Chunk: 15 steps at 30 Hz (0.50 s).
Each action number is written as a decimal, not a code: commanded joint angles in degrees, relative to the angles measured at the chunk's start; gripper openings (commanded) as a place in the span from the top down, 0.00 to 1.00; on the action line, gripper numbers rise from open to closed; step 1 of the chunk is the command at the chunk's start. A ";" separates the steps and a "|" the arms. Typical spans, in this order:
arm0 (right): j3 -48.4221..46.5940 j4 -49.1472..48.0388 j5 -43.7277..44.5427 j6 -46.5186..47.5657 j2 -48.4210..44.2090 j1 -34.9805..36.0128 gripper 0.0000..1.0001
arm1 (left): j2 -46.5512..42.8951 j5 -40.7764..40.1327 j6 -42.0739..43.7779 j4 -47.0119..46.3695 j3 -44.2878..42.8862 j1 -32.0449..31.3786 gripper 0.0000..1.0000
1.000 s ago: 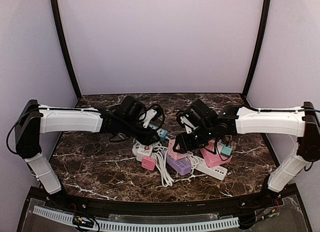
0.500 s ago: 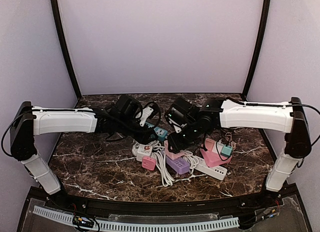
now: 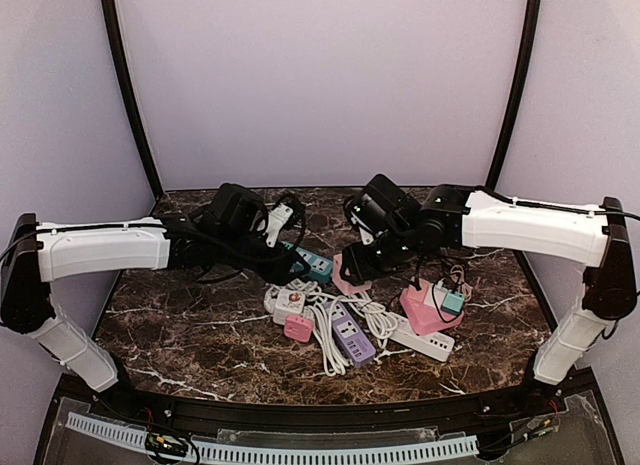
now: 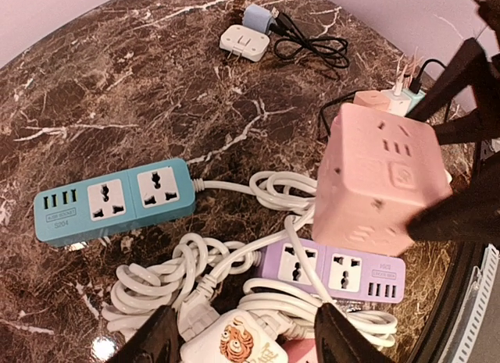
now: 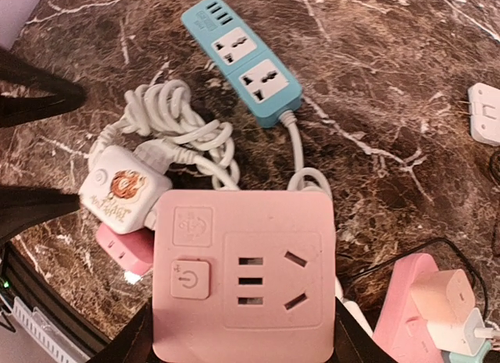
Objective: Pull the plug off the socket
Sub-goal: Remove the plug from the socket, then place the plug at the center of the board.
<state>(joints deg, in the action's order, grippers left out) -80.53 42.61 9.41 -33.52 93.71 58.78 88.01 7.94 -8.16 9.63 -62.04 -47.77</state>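
Note:
My right gripper [image 5: 244, 336] is shut on a pink cube socket [image 5: 242, 273] and holds it above the table, one finger on each side. The cube's [image 3: 350, 273] visible faces carry no plug. A white plug [image 4: 195, 314] on a coiled white cord lies against a white cartoon adapter [image 4: 234, 343]; whether it sits in that adapter I cannot tell. My left gripper [image 4: 248, 336] hangs open over this plug and cord, gripping nothing. In the top view it [image 3: 286, 269] is just left of the cube.
A teal power strip [image 3: 312, 265] lies behind the pile and a purple strip [image 3: 350, 335] in front. A small pink adapter [image 3: 297, 328], a white strip [image 3: 422, 341] and a pink socket with chargers [image 3: 430, 307] lie nearby. A white charger [image 4: 244, 41] sits at the back.
The right gripper has lifted the pink cube up and back off the pile, uncovering the purple strip. The left gripper has opened wider and drawn back to the left.

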 commanded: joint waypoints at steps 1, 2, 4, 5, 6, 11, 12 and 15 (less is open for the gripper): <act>0.79 -2.08 6.10 -0.76 -2.88 -2.62 1.00 | -3.83 -1.77 0.80 -0.14 0.90 0.56 0.39; 0.98 -2.01 7.23 -0.34 -3.38 -3.31 1.00 | -4.01 -1.74 0.96 0.35 0.75 0.96 0.38; 1.86 -2.04 8.20 0.46 -4.34 -5.38 1.00 | -4.11 -0.90 1.17 0.68 0.44 1.80 0.37; 2.40 -2.17 8.33 0.71 -4.88 -6.75 1.00 | -4.13 0.10 1.05 0.76 0.26 2.15 0.35; 3.00 -2.41 8.34 1.17 -5.38 -7.99 1.00 | -4.17 0.65 1.00 0.81 0.12 2.94 0.33; 5.58 -7.33 8.21 5.11 -6.54 -13.72 1.00 | -4.81 3.33 0.02 0.98 -0.31 5.72 0.22; 6.07 -8.88 7.68 5.63 -6.38 -15.19 1.00 | -4.98 3.40 -0.27 1.05 -0.29 5.96 0.20; 7.64 -15.08 5.04 7.04 -5.72 -18.61 1.00 | -5.27 3.48 -0.87 1.11 -0.09 6.61 0.18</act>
<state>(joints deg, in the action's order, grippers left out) -74.96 37.71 16.01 -29.56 88.29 43.70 85.03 9.89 -8.16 9.56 -61.82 -41.82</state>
